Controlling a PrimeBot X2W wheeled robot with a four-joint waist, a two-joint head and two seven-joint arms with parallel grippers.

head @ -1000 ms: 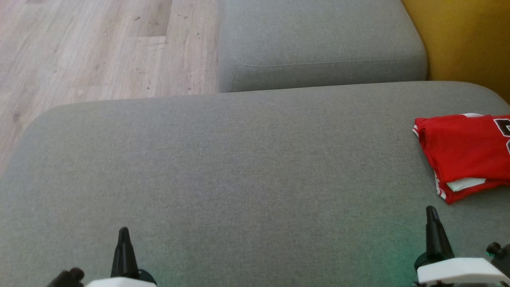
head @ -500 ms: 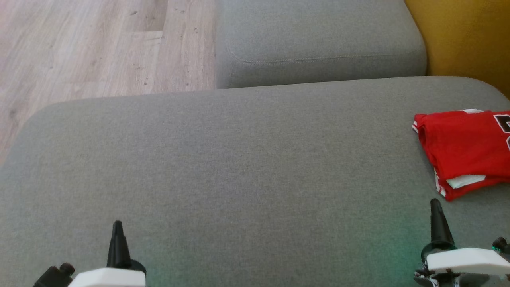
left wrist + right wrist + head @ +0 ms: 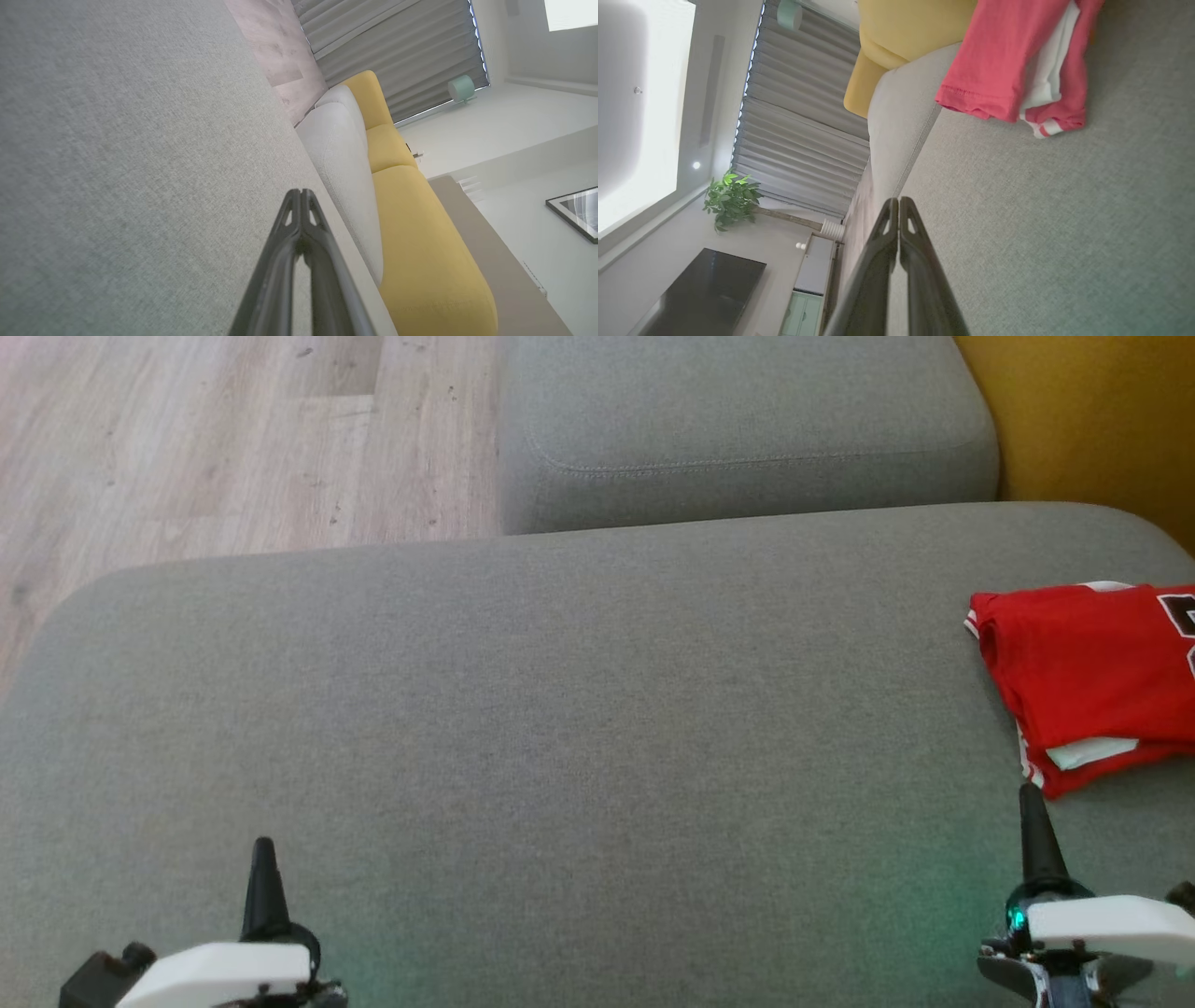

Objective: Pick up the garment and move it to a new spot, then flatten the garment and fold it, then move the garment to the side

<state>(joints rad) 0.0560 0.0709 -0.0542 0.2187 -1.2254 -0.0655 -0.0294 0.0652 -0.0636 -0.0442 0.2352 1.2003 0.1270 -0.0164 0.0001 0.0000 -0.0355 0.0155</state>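
Left gripper [image 3: 264, 851] and right gripper [image 3: 1030, 800] are both showing fingers pressed together, gripping nothing and hanging low over the grey sofa seat [image 3: 560, 709]. The red garment [image 3: 1083, 663] is lying folded at the seat's right side, just ahead of the right gripper and not touching it. Judgement: the garment is sitting aside as the last step requires, which is why both arms are standing clear.
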